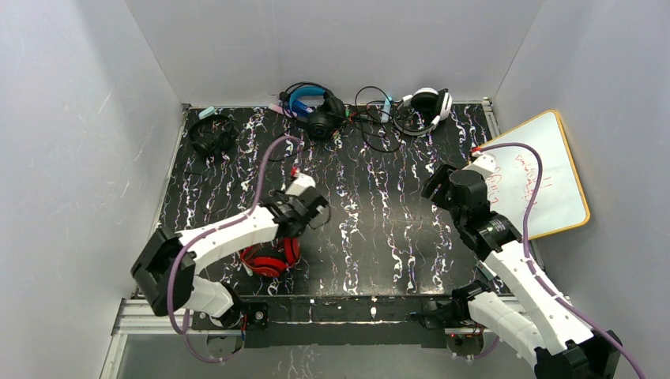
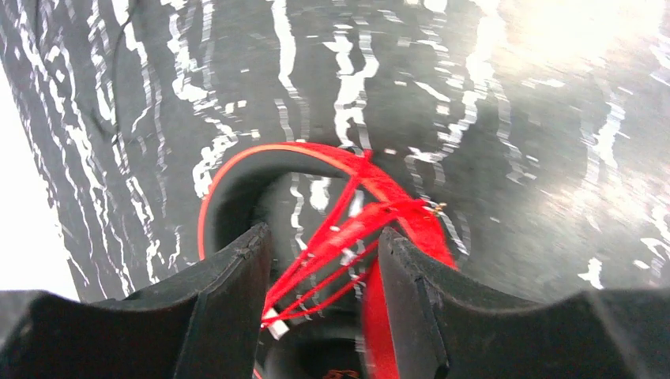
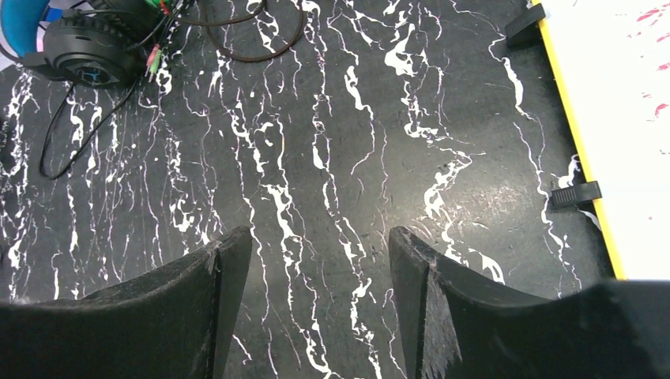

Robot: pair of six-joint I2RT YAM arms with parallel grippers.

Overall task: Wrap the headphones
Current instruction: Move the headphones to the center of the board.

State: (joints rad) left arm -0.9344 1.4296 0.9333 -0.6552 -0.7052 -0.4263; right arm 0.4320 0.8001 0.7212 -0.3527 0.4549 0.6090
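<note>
Left hand: jaws apart, straddling loose red cable strands, pinching nothing. Just beyond its fingertips, the red headphones lie on the worktop. The band looks stiff and glossy, the cable limp and likely to slip, so hold the band. Right hand: open, empty. Far right of it, whiteboard, red writing unreadable.

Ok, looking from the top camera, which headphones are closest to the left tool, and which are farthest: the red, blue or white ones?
1. Red headphones: just beneath the left tool, near side.
2. Blue-band headphones: far edge, middle.
3. White headphones: far edge, further right.
</note>
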